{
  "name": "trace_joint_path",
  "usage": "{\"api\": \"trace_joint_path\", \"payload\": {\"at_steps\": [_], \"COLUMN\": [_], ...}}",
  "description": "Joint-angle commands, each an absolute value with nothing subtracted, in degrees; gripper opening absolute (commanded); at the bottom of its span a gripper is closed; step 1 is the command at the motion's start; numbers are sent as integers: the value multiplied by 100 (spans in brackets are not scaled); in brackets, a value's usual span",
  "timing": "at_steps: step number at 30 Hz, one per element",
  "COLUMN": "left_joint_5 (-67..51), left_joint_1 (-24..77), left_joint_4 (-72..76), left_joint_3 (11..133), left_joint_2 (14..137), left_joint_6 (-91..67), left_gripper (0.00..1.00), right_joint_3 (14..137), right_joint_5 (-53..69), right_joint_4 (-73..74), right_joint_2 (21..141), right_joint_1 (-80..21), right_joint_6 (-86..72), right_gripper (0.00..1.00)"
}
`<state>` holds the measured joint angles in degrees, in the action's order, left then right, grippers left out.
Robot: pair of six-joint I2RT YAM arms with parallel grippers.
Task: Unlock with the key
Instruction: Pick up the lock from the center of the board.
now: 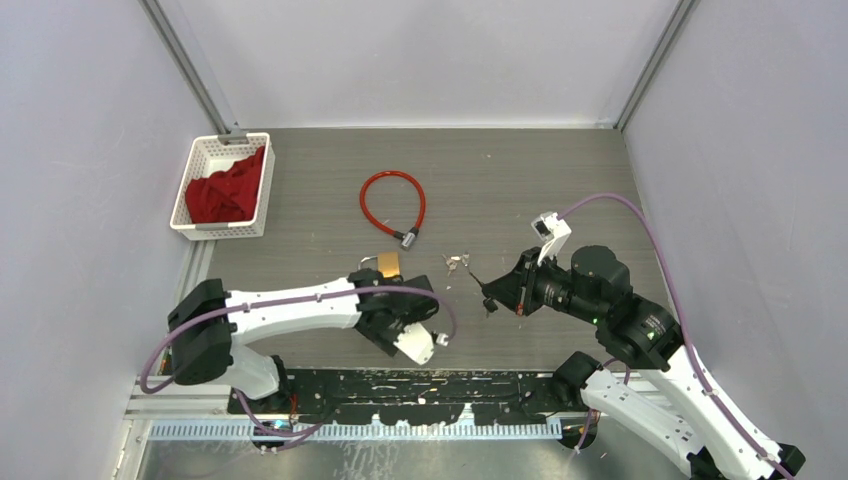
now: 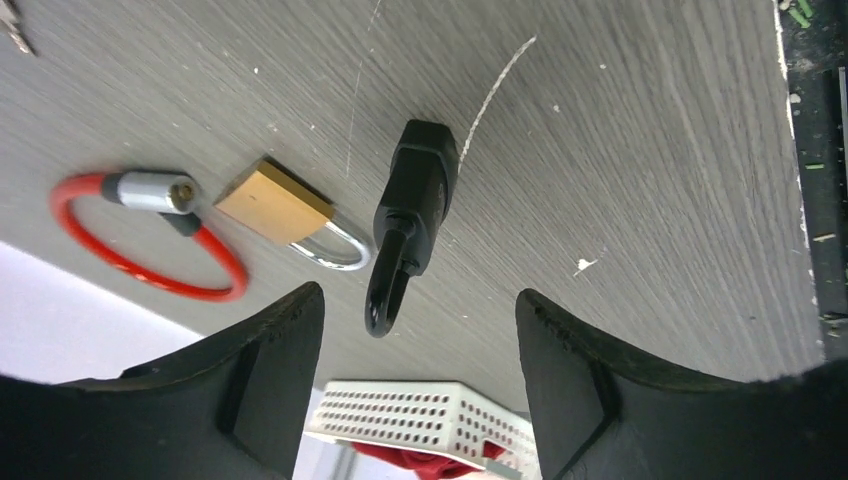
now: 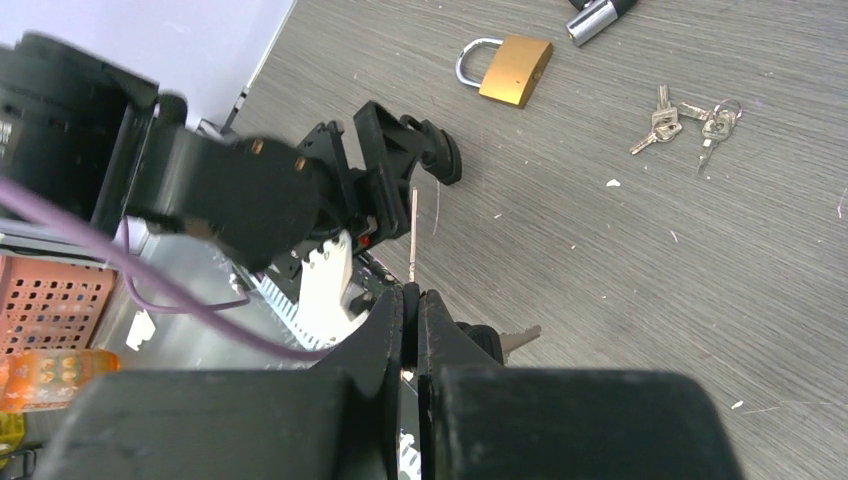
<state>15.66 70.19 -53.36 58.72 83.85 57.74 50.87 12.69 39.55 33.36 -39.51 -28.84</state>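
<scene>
A brass padlock [image 2: 272, 204] with a silver shackle lies on the table beside the silver end of a red cable lock [image 2: 150, 245]. A black piece with a loop at one end [image 2: 412, 215] sits just ahead of my left gripper [image 2: 418, 296]. That gripper is open and holds nothing. In the top view the padlock [image 1: 388, 265] lies just beyond the left gripper [image 1: 377, 295]. My right gripper [image 3: 412, 292] is shut on a key [image 3: 413, 225], whose thin blade sticks out past the tips. A second key [image 3: 518, 338] hangs beside the right finger.
A loose bunch of keys [image 1: 456, 263] lies right of the padlock. The red cable lock [image 1: 392, 203] lies further back. A white basket [image 1: 222, 187] with red cloth stands at the back left. Grey walls close in the table on three sides.
</scene>
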Motion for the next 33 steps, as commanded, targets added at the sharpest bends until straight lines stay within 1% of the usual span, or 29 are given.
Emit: {"api": "trace_joint_path", "payload": {"at_steps": [1, 6, 8, 13, 19, 26, 33], "left_joint_5": [613, -571, -825, -836, -730, -459, -390], "left_joint_1": [6415, 5510, 5388, 5379, 5386, 5380, 5384], "left_joint_4": [-6191, -6808, -6831, -6409, -5645, -4867, -4754], "left_joint_3": [6506, 7290, 7333, 7021, 6641, 6122, 5998], "left_joint_2": [8762, 9219, 9285, 9340, 9378, 9279, 9375], "left_joint_6": [5680, 5452, 5423, 5377, 5415, 5903, 6159], "left_gripper": [71, 71, 71, 70, 63, 56, 52], "right_joint_3": [5213, 5239, 5230, 5204, 5179, 5203, 5222], "right_joint_5": [1232, 1181, 1166, 1162, 1107, 1098, 1091], "right_joint_4": [3841, 3900, 3919, 3903, 3946, 4001, 4032], "right_joint_2": [3354, 3305, 3296, 3313, 3263, 3253, 3256], "right_joint_1": [-3955, -3958, -3958, -3959, -3956, -3959, -3961], "right_joint_6": [-2863, -2806, -2787, -2776, -2784, -2829, -2873], "right_gripper": [1, 1, 1, 1, 1, 1, 1]}}
